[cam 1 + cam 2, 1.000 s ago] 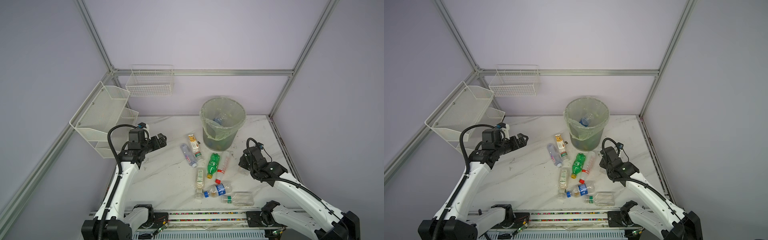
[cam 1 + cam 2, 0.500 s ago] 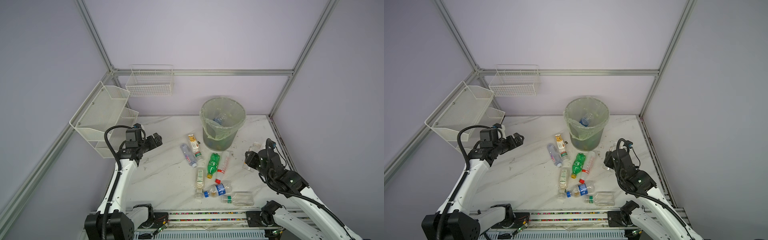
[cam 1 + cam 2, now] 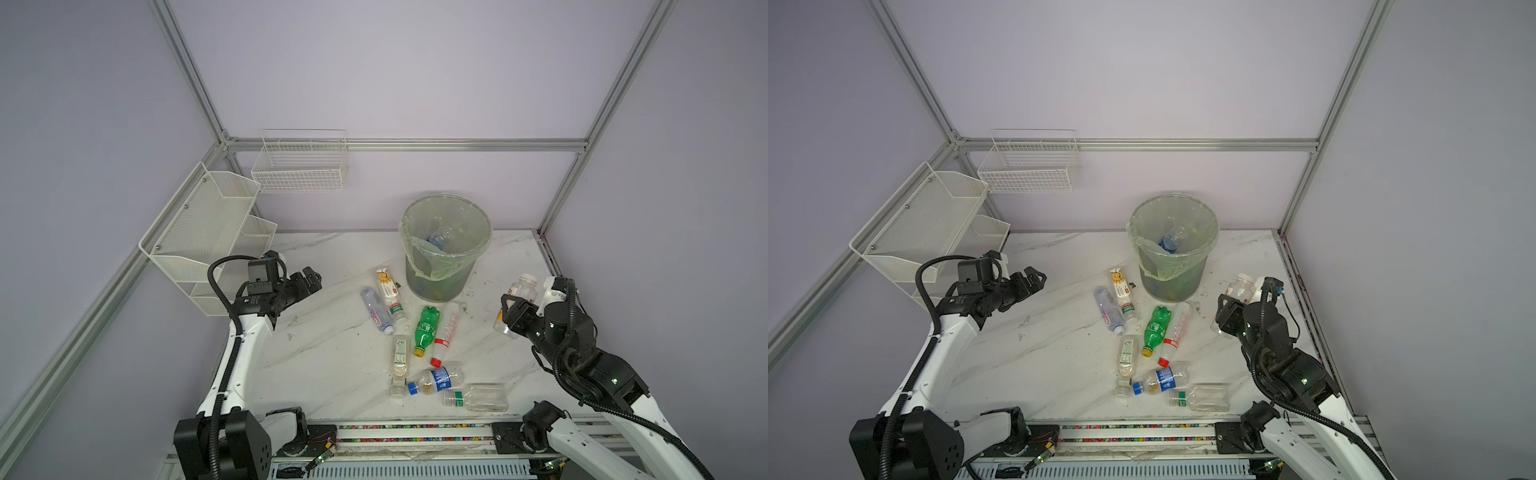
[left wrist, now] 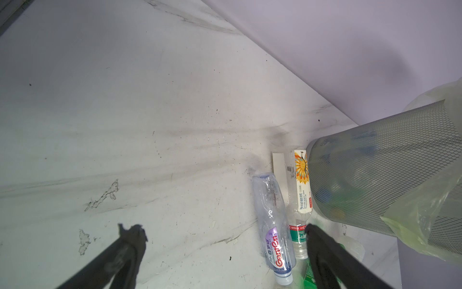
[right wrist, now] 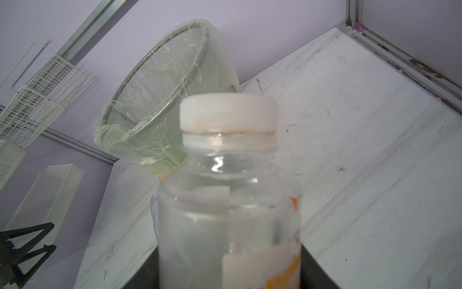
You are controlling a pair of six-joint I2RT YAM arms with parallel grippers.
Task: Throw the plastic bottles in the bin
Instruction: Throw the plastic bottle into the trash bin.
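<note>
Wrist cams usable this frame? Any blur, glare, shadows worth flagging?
Right wrist view: the white-capped bottle dominates the frame, too close and soft, with a glint on its neck; the bin behind looks sharper. Left wrist view: crisp, text on the purple-label bottle is readable, soft shadow on the wall. Both top views: even light, no glare.

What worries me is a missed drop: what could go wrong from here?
1. The right gripper holds the white-capped bottle beside the bin, not above it; it could knock the tall rim or release short.
2. Most of the bottle sticks out past the jaws, so it may swing or slip.
</note>
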